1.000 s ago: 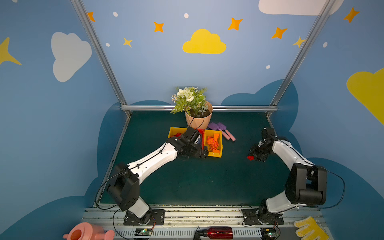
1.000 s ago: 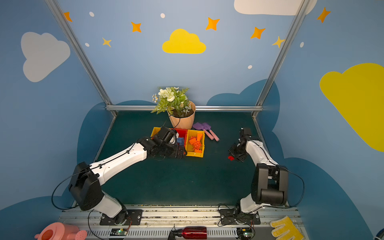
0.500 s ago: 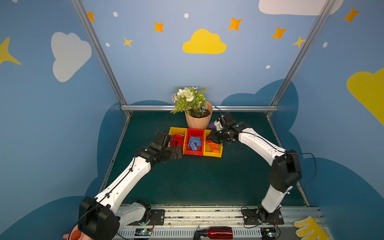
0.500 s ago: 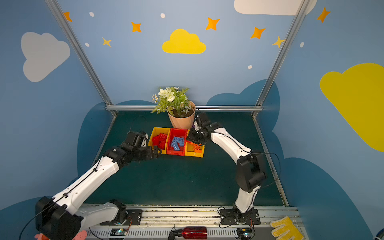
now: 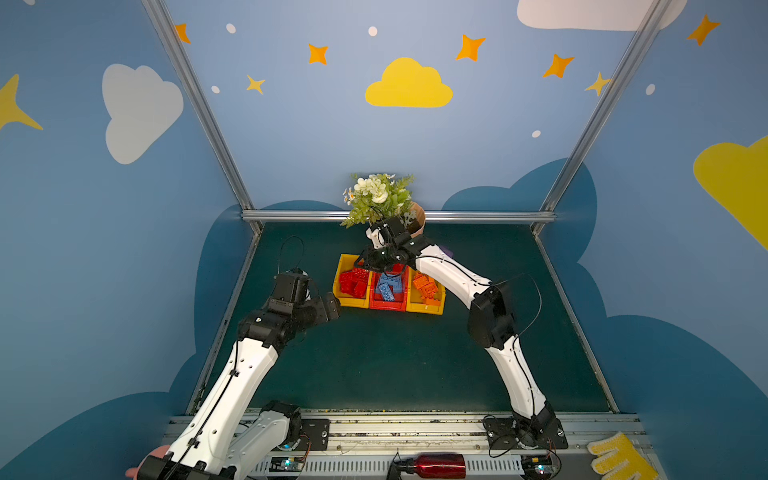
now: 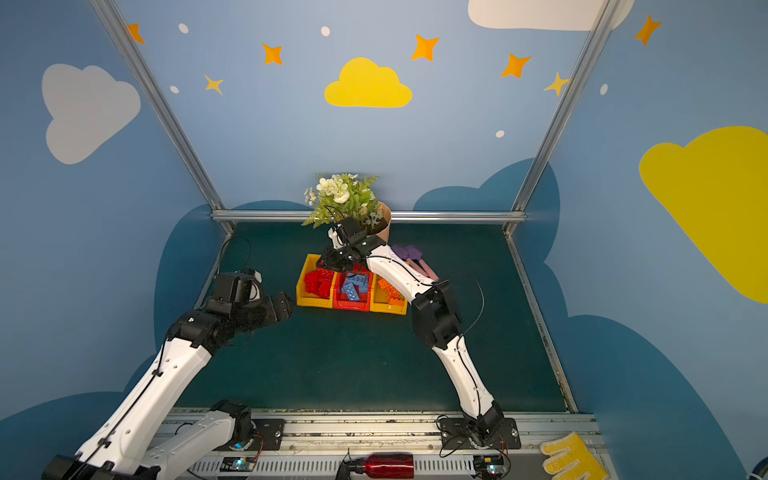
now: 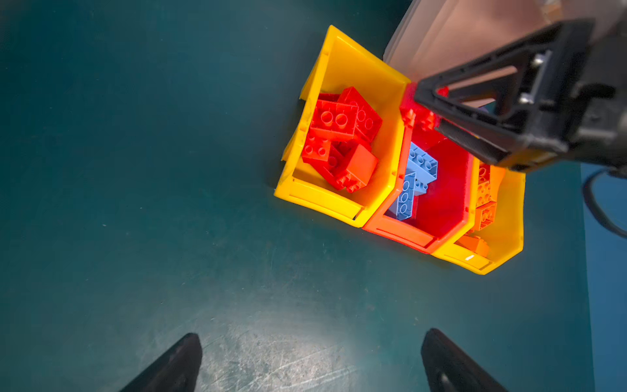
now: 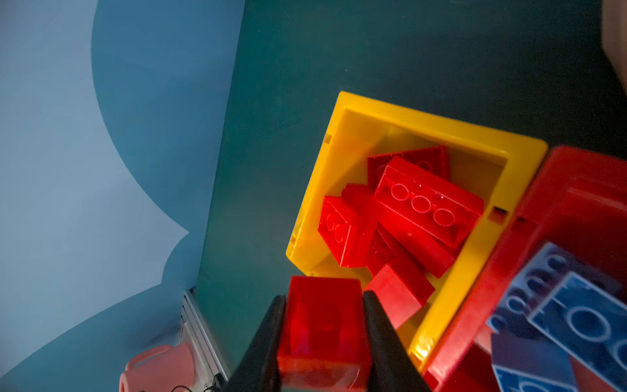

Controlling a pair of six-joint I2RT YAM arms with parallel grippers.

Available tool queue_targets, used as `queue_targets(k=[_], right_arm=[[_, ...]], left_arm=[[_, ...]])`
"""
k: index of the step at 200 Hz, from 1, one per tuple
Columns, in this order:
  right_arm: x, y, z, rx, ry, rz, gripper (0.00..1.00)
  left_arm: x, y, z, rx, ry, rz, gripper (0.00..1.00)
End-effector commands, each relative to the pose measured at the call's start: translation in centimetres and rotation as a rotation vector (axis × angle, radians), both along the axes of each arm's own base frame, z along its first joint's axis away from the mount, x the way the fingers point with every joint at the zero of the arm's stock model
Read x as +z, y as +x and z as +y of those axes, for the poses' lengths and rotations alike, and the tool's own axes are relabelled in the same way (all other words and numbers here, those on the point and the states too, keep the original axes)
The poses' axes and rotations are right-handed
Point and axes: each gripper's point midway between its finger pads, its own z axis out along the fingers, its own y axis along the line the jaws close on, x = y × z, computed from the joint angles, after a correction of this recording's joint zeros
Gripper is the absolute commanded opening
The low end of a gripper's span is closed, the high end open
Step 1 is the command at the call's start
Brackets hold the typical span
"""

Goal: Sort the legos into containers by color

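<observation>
- The three containers stand in a touching row at the centre of both top views, on the dark green tabletop (image 5: 374,365).
- The left-hand yellow container (image 5: 347,301) holds a heap of red legos (image 5: 354,282).
- The red container (image 5: 386,306) in the middle holds the light blue legos (image 5: 388,286).
- The right-hand yellow container (image 5: 424,308) holds the orange legos (image 5: 426,286).
- The right tool (image 8: 324,300) is pinching a single red lego (image 8: 322,325) between its two black fingers (image 8: 376,325).
- In a top view the right tool sits at the upper end of the row, above the place where the left-hand yellow container meets the red one. Which of the two lies under the held lego I cannot tell.
- The left tool (image 7: 310,336) is spread wide with nothing between its fingers. In both top views it hovers left of the row, near the lower left corner of the left-hand yellow container.
- A peach flower pot (image 5: 417,216) stands just above the row.
</observation>
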Motion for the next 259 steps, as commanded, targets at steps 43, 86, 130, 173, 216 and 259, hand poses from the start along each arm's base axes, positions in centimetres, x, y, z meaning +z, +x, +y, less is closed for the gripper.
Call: queue_targets(k=[43,86,130,173,216,259], right_arm=[[-1.5,2.1,-0.3,-0.021,-0.074,-0.021,0.65],[0.5,1.9,-1.1,-0.011,-0.063,-0.044,0.81],[4.1,-0.6,-1.6,0.053,-0.005,-0.056,0.86],[7.3,-4.2,-6.5,0.091,-0.079,-0.154,0.92],[7.6,-7.7,-16.1,0.029,-0.206,-0.212,0.93],[7.0,-11.3,-27.5,-0.121,-0.382,-0.290,0.93]], left_arm=[[-0.6,-0.7,0.6,0.012,-0.001,0.016,1.00],[-0.5,-0.5,1.2,0.037,0.005,0.009,1.00],[-0.3,0.3,2.1,0.083,0.023,-0.017,1.00],[-0.1,1.1,4.9,0.186,0.144,-0.097,1.00],[0.6,1.4,7.2,0.216,0.290,-0.259,1.00],[0.2,1.6,8.3,0.260,0.333,-0.474,1.00]])
